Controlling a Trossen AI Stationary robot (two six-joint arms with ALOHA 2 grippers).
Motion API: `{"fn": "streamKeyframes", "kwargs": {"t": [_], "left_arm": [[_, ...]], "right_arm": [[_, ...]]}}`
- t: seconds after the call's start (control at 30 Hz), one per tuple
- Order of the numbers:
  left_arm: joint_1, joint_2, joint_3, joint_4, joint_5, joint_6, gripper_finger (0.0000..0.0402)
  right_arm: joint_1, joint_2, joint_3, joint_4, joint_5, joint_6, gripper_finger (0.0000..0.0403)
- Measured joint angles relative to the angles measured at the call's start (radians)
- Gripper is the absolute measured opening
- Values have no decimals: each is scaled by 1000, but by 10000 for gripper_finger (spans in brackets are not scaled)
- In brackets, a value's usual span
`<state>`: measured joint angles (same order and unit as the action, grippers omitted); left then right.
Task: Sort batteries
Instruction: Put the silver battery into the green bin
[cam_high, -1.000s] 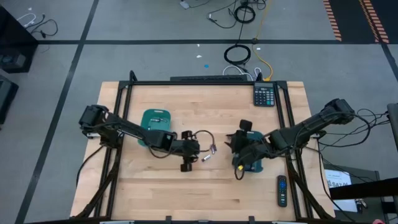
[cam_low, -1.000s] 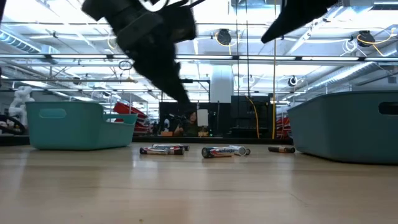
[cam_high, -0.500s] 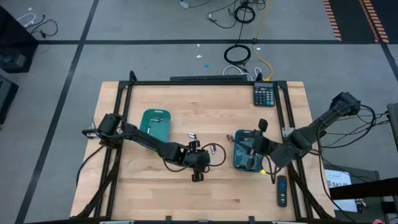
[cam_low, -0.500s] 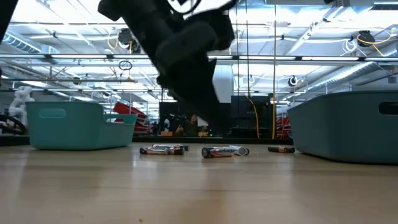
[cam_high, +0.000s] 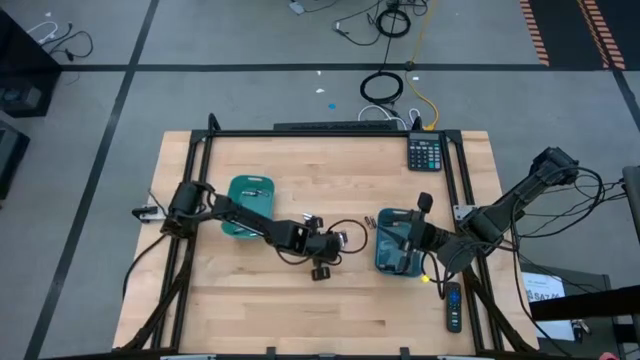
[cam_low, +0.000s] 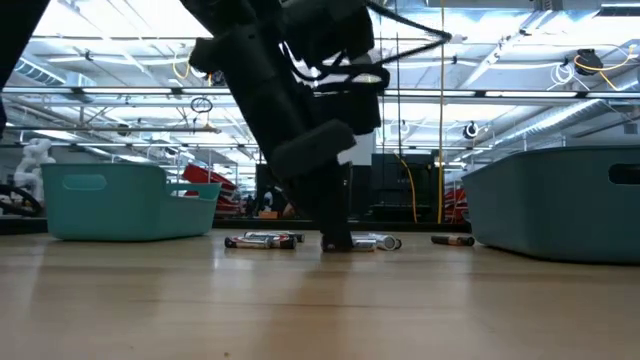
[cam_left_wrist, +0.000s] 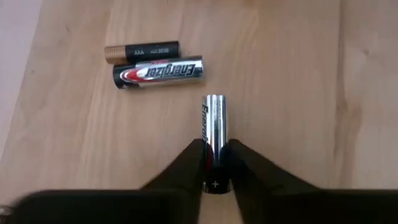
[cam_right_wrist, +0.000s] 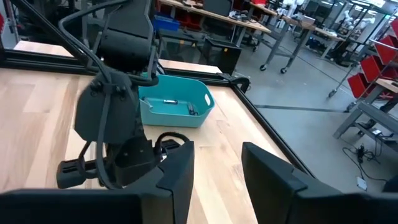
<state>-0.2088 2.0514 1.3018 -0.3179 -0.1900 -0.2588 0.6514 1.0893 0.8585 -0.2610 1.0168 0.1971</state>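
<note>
In the left wrist view a silvery battery (cam_left_wrist: 214, 124) lies on the wooden table with my left gripper (cam_left_wrist: 215, 169) shut on it. Beyond it lie a silver-and-black battery (cam_left_wrist: 158, 73) and a thinner dark one (cam_left_wrist: 142, 51), side by side. The low view shows more batteries (cam_low: 262, 240) on their sides, with my left gripper (cam_low: 337, 238) down at the table among them. My right gripper (cam_right_wrist: 217, 168) is open and empty, held above the right teal tray (cam_high: 395, 258). The left teal tray (cam_right_wrist: 177, 107) holds a few batteries. My left gripper pinches the silvery battery's two long sides near its plus end (cam_left_wrist: 215, 177) between its two fingertips. The fingers slant down from above, and the battery points straight away from them. The battery lies flat on the table.
A calculator (cam_high: 425, 152) sits at the table's far right corner and a black remote (cam_high: 453, 305) near the right front. The left tray (cam_high: 247, 203) stands left of the loose batteries. A black frame runs around the tabletop.
My left gripper has come down from well above the table and slightly toward the right, so its fingertips now stand at table level at the silvery battery. My right gripper has drawn back toward the table's right edge and up, over the right tray.
</note>
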Motion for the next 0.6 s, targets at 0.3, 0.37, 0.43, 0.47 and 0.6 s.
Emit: {"fn": "streamKeyframes", "kwargs": {"t": [0.3,0.37,0.43,0.47,0.6], "left_arm": [[4,-67,11,-129,-4,24,37],[-3,-120,22,-179,-41,30,37],[-8,-183,29,-239,-73,29,37],[-9,-216,30,-294,-83,21,37],[-1,-344,34,-540,-100,-61,37]], "right_arm": [[2,0,0,-3,5,0,125],[6,0,0,-3,8,0,125],[12,0,0,-5,10,1,125],[14,0,0,-5,12,1,125],[18,0,0,-7,13,3,125]]}}
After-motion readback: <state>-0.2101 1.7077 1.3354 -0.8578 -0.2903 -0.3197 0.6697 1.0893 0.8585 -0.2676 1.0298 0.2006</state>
